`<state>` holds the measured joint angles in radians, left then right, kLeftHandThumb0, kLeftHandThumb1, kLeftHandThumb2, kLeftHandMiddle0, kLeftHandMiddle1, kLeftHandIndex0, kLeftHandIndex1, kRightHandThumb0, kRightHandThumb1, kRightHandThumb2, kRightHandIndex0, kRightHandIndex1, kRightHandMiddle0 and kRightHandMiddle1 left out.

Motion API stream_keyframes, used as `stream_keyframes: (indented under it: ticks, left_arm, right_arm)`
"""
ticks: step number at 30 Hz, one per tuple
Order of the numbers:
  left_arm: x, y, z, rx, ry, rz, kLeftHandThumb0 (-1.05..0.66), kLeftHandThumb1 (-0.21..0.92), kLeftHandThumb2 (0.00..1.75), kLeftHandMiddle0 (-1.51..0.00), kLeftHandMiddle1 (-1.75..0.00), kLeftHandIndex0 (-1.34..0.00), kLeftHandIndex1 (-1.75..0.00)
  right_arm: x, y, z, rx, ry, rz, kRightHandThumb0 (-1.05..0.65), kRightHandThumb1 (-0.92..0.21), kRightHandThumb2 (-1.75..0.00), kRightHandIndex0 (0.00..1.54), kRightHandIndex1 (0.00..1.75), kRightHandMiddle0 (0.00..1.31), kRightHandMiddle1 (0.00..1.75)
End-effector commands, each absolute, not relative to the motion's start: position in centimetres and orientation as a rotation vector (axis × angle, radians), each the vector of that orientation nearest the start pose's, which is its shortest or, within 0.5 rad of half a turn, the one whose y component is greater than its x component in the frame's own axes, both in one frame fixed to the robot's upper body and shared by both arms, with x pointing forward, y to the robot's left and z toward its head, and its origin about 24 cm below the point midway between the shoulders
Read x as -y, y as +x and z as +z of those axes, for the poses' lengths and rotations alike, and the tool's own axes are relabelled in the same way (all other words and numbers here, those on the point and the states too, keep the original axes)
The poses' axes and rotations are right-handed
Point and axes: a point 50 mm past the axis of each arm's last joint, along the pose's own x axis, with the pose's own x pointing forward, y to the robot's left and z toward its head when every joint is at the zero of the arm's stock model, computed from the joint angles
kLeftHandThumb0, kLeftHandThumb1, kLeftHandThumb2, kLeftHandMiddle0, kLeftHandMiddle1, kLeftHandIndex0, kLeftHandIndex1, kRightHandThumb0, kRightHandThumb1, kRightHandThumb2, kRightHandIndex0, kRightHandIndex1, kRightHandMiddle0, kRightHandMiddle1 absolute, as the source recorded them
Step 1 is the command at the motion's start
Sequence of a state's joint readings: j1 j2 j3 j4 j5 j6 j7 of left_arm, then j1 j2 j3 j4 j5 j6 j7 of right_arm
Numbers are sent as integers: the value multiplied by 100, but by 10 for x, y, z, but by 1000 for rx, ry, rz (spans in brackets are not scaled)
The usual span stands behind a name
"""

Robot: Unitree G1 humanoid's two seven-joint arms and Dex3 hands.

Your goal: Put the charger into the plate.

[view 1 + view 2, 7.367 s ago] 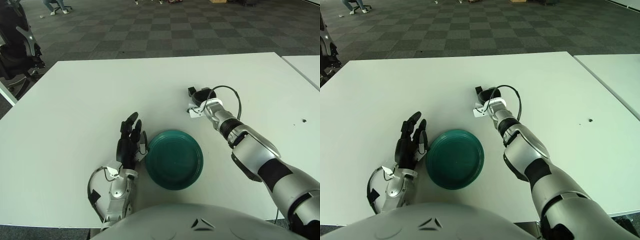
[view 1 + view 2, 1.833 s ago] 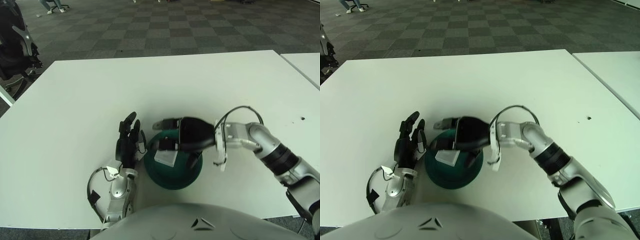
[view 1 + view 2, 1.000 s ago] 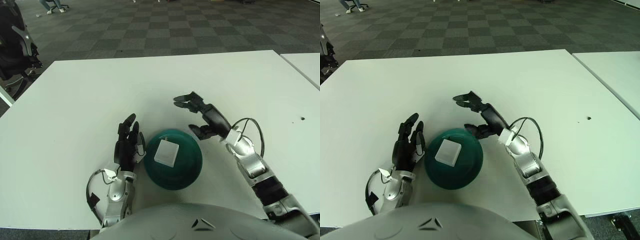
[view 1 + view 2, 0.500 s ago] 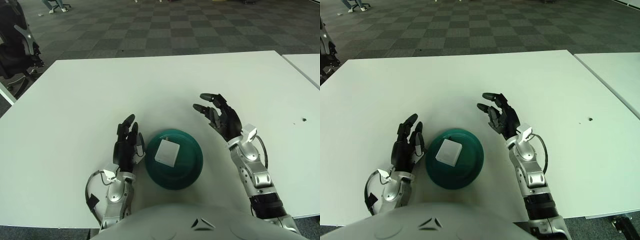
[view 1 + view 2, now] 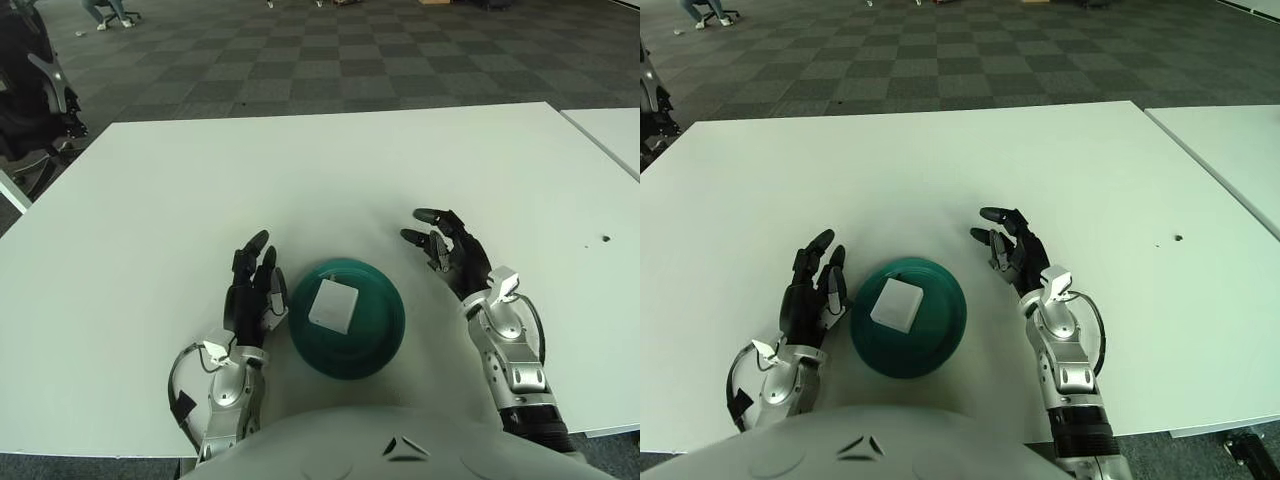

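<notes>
The white square charger (image 5: 332,305) lies flat in the dark green plate (image 5: 375,335) near the front of the white table. My right hand (image 5: 449,254) is open and empty, fingers spread, just right of the plate and apart from it. My left hand (image 5: 252,288) rests open on the table right beside the plate's left rim, holding nothing. The same scene shows in the right eye view, with the charger (image 5: 897,302) on the plate (image 5: 940,335).
The white table (image 5: 200,190) extends far back and to both sides. A second white table (image 5: 610,130) stands at the right with a gap between. A black chair (image 5: 35,95) stands off the far left corner.
My right hand has released the charger in the plate and drawn back to the right and toward me, fingers open. The left hand has barely moved.
</notes>
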<state>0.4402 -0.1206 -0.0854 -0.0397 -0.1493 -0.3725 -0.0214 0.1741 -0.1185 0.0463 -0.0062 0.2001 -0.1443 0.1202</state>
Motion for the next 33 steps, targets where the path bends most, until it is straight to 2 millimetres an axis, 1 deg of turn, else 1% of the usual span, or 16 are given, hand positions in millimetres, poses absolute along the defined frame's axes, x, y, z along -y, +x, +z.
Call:
stream_keyframes:
  ticks: [1, 4, 6, 12, 15, 18, 22, 24, 28, 30, 33]
  left_arm:
    - [-141, 152, -7, -63, -236, 141, -74, 92, 96, -37, -2, 0, -78]
    - [-141, 152, -6, -66, -233, 141, -74, 92, 96, -38, -2, 0, -79]
    - [-141, 152, -5, -69, -233, 140, -74, 92, 96, -38, -2, 0, -79]
    - [-141, 153, -6, -79, -245, 135, -74, 92, 96, -39, -2, 0, -80]
    - [-140, 153, -7, -79, -260, 127, -74, 92, 97, -40, -2, 0, -80]
    - [-140, 154, -7, -74, -265, 122, -74, 92, 97, -40, -2, 0, -80]
    - [-139, 154, -7, -68, -261, 118, -74, 92, 97, -40, -2, 0, -80]
    - [-139, 154, -6, -64, -257, 117, -74, 92, 97, -40, -2, 0, -80]
    - [-139, 154, -6, -60, -248, 114, -74, 92, 96, -39, -2, 0, -79]
    - [-139, 154, -7, -58, -239, 114, -73, 92, 96, -39, -1, 0, -80]
    - [-139, 154, -8, -59, -222, 123, -73, 92, 97, -39, -1, 0, -80]
  right_arm:
    - [156, 201, 6, -37, 75, 111, -64, -92, -55, 39, 26, 7, 89]
    - [147, 195, 6, -32, 48, 121, -67, -92, -56, 34, 15, 3, 83]
    - [142, 193, 8, -30, 23, 126, -70, -92, -59, 30, 9, 1, 74]
    - [133, 196, 5, -50, -2, 128, -73, -92, -63, 24, 3, 0, 59]
    - [129, 204, -11, -85, -33, 124, -75, -92, -67, 25, 2, 0, 55]
    - [130, 208, -26, -105, -92, 121, -79, -92, -72, 26, 2, 0, 51]
    - [132, 209, -41, -119, -152, 118, -83, -92, -77, 28, 2, 0, 48]
    - [129, 207, -45, -123, -163, 111, -84, -92, -78, 28, 2, 0, 47]
    - [124, 204, -53, -130, -153, 84, -85, -92, -79, 29, 2, 0, 48]
    - [116, 200, -62, -145, -127, 48, -86, -92, -78, 29, 2, 0, 49]
    - [110, 199, -65, -148, -67, -6, -85, -92, -76, 29, 2, 0, 52]
